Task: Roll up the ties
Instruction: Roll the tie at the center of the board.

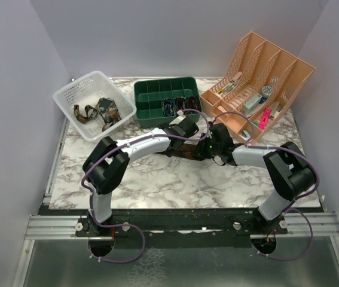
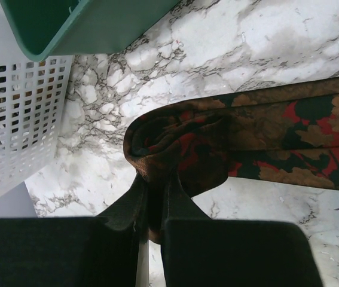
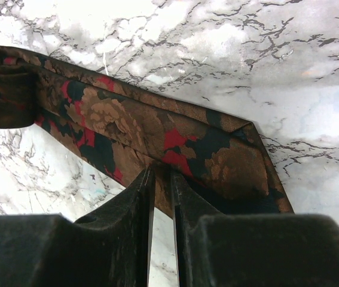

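One dark brown tie (image 1: 184, 150) with red and tan flowers lies across the middle of the marble table. In the left wrist view its end is rolled into a small coil (image 2: 175, 143), and my left gripper (image 2: 155, 185) is shut on the coil's near edge. In the right wrist view the flat pointed end of the tie (image 3: 217, 155) lies on the marble, and my right gripper's fingers, slightly apart, rest on top of it. More ties (image 1: 100, 112) lie tangled in the white basket. Rolled ties (image 1: 172, 106) sit in the green tray.
A white mesh basket (image 1: 73, 95) stands at the back left, a green divided tray (image 1: 151, 89) at the back middle, and a tan file organiser (image 1: 277, 66) with small items at the back right. The basket wall (image 2: 14, 119) and tray corner (image 2: 85, 30) are near the left gripper.
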`<action>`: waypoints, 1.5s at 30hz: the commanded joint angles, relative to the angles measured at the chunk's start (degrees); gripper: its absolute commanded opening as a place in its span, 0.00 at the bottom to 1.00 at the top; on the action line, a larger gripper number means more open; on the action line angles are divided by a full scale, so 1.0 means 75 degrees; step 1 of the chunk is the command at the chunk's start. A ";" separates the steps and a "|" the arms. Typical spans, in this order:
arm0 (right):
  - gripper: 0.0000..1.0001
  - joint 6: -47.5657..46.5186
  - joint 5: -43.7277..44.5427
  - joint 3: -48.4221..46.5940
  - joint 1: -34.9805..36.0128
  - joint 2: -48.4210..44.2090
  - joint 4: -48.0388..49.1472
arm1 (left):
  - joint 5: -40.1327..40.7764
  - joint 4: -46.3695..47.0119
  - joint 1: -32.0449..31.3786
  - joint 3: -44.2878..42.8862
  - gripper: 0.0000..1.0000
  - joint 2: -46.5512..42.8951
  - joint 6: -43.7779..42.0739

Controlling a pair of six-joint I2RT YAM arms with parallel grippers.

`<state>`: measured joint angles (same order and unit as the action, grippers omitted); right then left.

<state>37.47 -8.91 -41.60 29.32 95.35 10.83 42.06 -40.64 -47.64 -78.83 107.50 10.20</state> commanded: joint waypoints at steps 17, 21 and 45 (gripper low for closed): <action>0.25 0.0715 -0.0395 0.0668 -0.0054 -0.0174 0.0607 | -0.0959 -0.0265 -0.0400 -0.0927 0.06 0.1055 0.1443; 0.25 0.0732 -0.0364 0.0681 -0.0054 -0.0173 0.0602 | -0.1323 -0.0251 -0.0398 -0.0933 0.16 0.1139 0.1705; 0.26 0.0694 -0.0358 0.0559 -0.0074 -0.0280 0.0470 | -0.2713 0.0970 -0.0140 -0.0792 0.71 -0.0434 0.2156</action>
<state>42.65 -11.33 -37.74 29.12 94.39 16.51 24.25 -36.40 -49.47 -84.93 109.67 25.34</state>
